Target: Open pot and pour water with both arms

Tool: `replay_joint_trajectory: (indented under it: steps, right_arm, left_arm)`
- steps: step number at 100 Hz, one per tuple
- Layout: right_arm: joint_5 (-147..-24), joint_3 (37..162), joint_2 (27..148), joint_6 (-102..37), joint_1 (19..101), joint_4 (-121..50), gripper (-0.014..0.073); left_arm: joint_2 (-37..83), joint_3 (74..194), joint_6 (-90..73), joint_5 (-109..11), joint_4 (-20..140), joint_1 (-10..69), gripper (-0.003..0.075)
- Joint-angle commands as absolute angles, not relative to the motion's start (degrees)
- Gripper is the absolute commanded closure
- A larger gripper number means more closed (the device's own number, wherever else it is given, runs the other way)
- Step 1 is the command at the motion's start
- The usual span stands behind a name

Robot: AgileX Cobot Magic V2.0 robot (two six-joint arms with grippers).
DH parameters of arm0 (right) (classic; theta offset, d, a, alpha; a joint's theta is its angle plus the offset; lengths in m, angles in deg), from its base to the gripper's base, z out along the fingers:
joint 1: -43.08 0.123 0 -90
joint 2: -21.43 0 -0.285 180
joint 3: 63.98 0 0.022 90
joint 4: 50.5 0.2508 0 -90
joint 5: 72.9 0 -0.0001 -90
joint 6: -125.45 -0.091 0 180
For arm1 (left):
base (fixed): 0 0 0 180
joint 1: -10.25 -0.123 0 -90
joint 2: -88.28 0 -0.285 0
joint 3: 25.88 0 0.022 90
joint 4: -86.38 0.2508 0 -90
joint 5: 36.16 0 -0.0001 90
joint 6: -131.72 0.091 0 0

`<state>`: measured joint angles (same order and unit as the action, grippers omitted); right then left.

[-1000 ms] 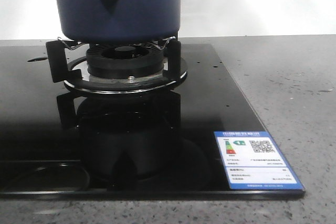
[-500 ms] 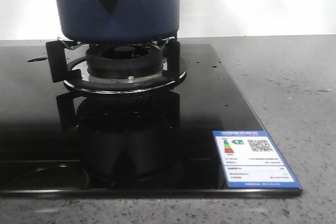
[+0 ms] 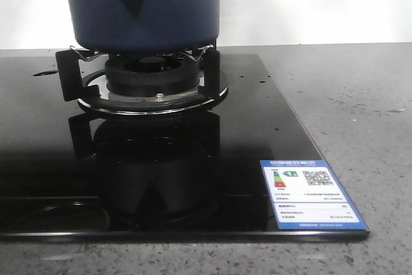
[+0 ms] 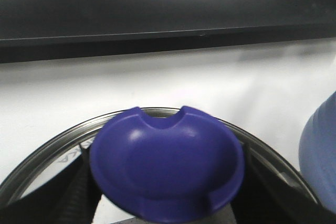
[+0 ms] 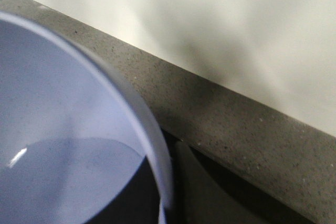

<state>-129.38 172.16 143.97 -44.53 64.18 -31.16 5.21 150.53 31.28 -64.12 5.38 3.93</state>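
Pot (image 3: 145,8), dark navy, stands upright on the burner grate (image 3: 151,72) of the black glass hob (image 3: 257,127), its long axis vertical and its pierced lug turned toward the near left. Judging by the left wrist view, the lid (image 4: 165,166), purple knob and steel rim, is already off and held close under the left gripper, whose jaws show on either side of the knob. Pouring looks still to come: the right wrist view shows a periwinkle bowl (image 5: 68,129), but whether the right gripper clasps it cannot be told.
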Motion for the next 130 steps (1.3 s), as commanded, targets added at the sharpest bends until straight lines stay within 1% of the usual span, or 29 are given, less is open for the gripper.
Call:
replay_joint_trajectory:
  steps: [1, 13, 35, 53, 66, 89, 107, 130]
  right_arm:
    - [-122.0, 174.1, 140.7, -43.8, 64.9, -28.8, 0.0635]
    - [-119.8, 173.8, 140.7, -42.8, 65.6, -29.3, 0.0635]
    - [-113.4, 168.0, 140.1, -40.7, 67.2, -29.3, 0.0635]
    - [-99.8, 158.5, 136.3, -39.9, 69.2, -29.5, 0.0635]
    - [-91.6, 150.1, 133.2, -36.9, 70.6, -29.5, 0.0635]
    - [-72.9, 134.4, 127.3, -35.7, 71.8, -29.5, 0.0636]
    - [-62.7, 126.4, 124.6, -35.7, 71.8, -30.1, 0.0636]
    - [-52.3, 119.9, 123.2, -35.7, 72.8, -32.6, 0.0636]
  left_arm:
    - [7.3, 152.8, 30.6, -63.4, 2.0, 3.8, 0.0396]
    - [7.3, 152.8, 30.6, -63.4, 2.0, 3.8, 0.0396]
    - [7.3, 152.8, 30.6, -63.4, 2.0, 3.8, 0.0396]
    - [7.3, 152.8, 30.6, -63.4, 2.0, 3.8, 0.0396]
    - [7.3, 152.8, 30.6, -63.4, 2.0, 3.8, 0.0396]
    - [7.3, 152.8, 30.6, -63.4, 2.0, 3.8, 0.0396]
    - [7.3, 152.8, 30.6, -63.4, 2.0, 3.8, 0.0396]
    - [7.3, 152.8, 30.6, -63.7, 2.0, 3.8, 0.0396]
